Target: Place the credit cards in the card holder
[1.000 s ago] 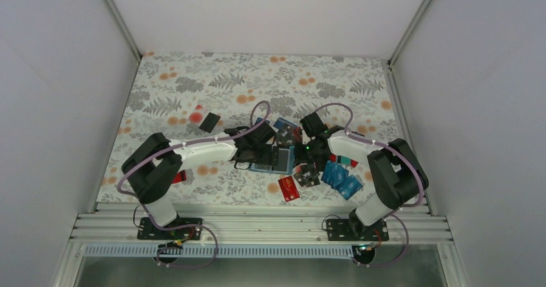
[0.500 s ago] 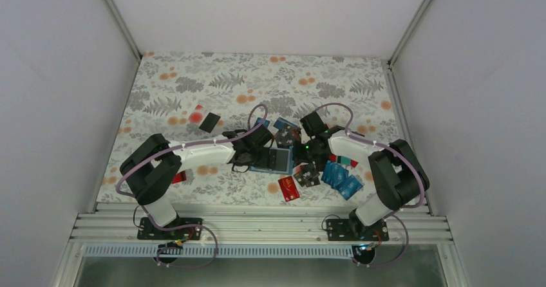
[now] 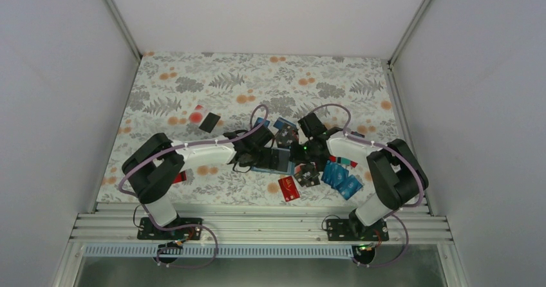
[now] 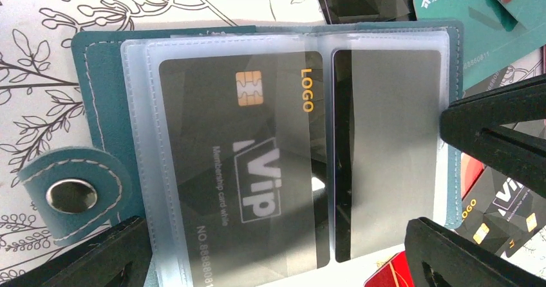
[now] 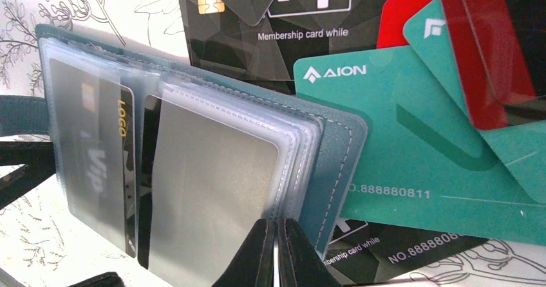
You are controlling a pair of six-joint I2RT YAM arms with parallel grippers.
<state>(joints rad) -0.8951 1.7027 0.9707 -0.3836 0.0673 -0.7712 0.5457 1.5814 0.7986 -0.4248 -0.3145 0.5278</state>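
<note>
Floral table, top view, listed left to right.

Red card and black card: touching, flat, at 10 o'clock from the card holder, well apart from it.

Second red card: at 8 o'clock, partly hidden under the left arm.

Left gripper: released, fingers spread wide to either side of the holder's near edge; contact with it unclear.

Card holder: open flat near the table's middle, between the two grippers, clear sleeves facing up. Snap tab at 9 o'clock in the left wrist view. Black VIP card seated in the left sleeve.

Right gripper: clenched, tips together against the edge of the outer sleeve; whether pinching it, cannot tell.

Teal AION card: at 3 o'clock, partly under the holder's cover.

Loose credit cards: blue fan at 4 o'clock, black pair at 5 o'clock, third red card at 6 o'clock.
</note>
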